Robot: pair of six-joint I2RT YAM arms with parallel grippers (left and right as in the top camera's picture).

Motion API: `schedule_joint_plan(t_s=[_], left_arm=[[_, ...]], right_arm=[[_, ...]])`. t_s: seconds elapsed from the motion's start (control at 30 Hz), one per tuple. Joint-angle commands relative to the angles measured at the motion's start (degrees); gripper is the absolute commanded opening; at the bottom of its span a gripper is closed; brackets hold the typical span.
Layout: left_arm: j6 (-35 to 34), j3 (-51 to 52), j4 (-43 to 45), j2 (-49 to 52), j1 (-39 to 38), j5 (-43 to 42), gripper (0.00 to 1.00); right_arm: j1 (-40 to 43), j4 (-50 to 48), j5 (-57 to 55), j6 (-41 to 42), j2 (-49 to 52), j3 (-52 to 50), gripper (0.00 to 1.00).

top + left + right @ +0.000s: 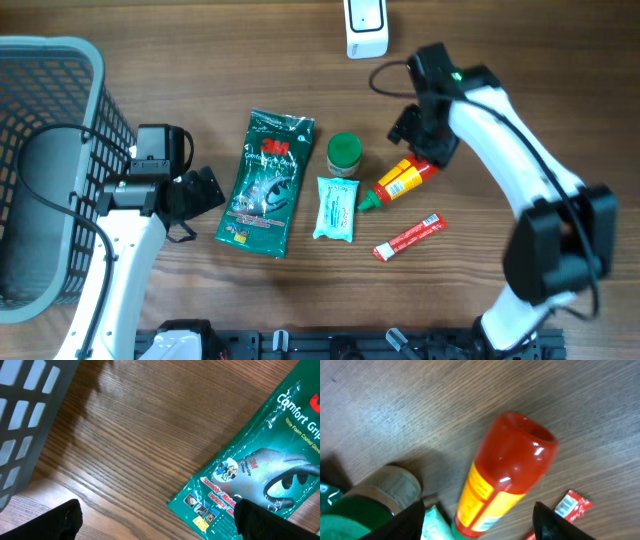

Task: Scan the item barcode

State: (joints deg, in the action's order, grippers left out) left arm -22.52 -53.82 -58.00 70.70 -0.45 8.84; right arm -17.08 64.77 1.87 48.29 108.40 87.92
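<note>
A red sauce bottle (398, 183) with a yellow label and green cap lies on the wooden table. My right gripper (418, 135) hovers over it, open. In the right wrist view its fingers straddle the bottle (510, 475) with a gap on each side, touching nothing. The white scanner (366, 28) stands at the table's far edge. My left gripper (200, 192) is open beside the lower left corner of a green glove pack (268, 183). In the left wrist view one finger overlaps the pack (260, 460) and nothing is held. A barcode shows on the bottle.
A green-lidded jar (344, 154) and a pale wipes pack (335, 208) lie just left of the bottle. A red sachet (408, 237) lies in front, its barcode facing up (565, 505). A grey basket (50, 150) stands at the far left.
</note>
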Motion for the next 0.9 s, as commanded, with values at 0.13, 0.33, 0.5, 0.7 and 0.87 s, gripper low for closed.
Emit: schedule_joint_plan(t_s=[0.13,0.33,0.5,0.7,0.87], left_arm=[[1.14,0.37,-0.04,-0.61,0.35,-0.28,1.00],[1.11,0.37,-0.04,-0.61,0.35,-0.28,1.00],[1.11,0.37,-0.04,-0.61,0.35,-0.28,1.00],[1.11,0.37,-0.04,-0.61,0.35,-0.28,1.00],[1.14,0.37,-0.04,-0.61,0.35,-0.28,1.00]], right_arm=[[-0.87,12.96,0.46,3.41,13.18,17.18,0.63],[-0.92,16.09,-1.22,6.93,14.91,17.18,0.62],[-1.07,17.44,-1.95,10.27,16.61,17.18,0.65],[-1.40,18.93,-2.91,13.46,21.40,17.18,0.78],[-1.40,22.01,-4.90,15.85,24.24,17.09,0.75]])
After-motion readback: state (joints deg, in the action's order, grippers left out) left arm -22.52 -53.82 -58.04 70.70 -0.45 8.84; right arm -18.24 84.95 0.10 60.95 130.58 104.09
